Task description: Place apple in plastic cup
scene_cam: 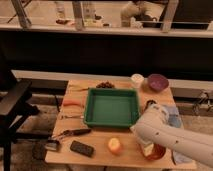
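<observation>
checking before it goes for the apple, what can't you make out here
- Gripper: camera view, at the arm's end over the red bowl; mostly hidden by the arm.
- Plastic cup: not found; the arm covers the table's front right.
- Red bowl: the arm hides its contents.
- Small items left of the tray: too blurred to name.
- The apple is plain, lying apart from the gripper.

Thick white arm [172,139], smooth rounded casing, small dark dots, gripper hidden behind its tip
</observation>
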Available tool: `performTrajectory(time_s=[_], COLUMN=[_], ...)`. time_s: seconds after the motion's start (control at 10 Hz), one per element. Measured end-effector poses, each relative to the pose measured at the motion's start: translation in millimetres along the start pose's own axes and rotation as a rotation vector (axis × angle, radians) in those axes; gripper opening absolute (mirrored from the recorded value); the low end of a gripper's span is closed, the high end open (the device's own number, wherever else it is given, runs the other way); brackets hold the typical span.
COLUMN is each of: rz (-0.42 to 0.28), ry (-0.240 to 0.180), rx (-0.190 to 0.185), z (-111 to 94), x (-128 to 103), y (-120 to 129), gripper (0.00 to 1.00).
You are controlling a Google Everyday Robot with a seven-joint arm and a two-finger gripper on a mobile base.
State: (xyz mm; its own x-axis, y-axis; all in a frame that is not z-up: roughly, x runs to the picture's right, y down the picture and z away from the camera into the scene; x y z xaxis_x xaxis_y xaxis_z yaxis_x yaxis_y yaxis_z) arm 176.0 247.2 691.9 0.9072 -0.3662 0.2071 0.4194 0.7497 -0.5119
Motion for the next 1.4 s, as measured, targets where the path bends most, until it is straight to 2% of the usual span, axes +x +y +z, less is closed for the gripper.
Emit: performTrajectory(time_s=[0.1,0.3,0.6,0.7,1.2,1.4], rz=[-0.009,-0.039,-0.081,-0.113,-0.180,-0.187], ry=[-0.015,-0.096,-0.197,-0.219,-0.272,-0.285], rx=[-0.019,-0.062,-0.089,-0.070,0.052,0.077], z=[-2,-2,4,5,13,15], x=[-4,-32,-60,-71,-85,-87], y=[3,2,3,0,-21,-29], gripper=[0.80,0.80,0.80,0.80,0.80,0.80])
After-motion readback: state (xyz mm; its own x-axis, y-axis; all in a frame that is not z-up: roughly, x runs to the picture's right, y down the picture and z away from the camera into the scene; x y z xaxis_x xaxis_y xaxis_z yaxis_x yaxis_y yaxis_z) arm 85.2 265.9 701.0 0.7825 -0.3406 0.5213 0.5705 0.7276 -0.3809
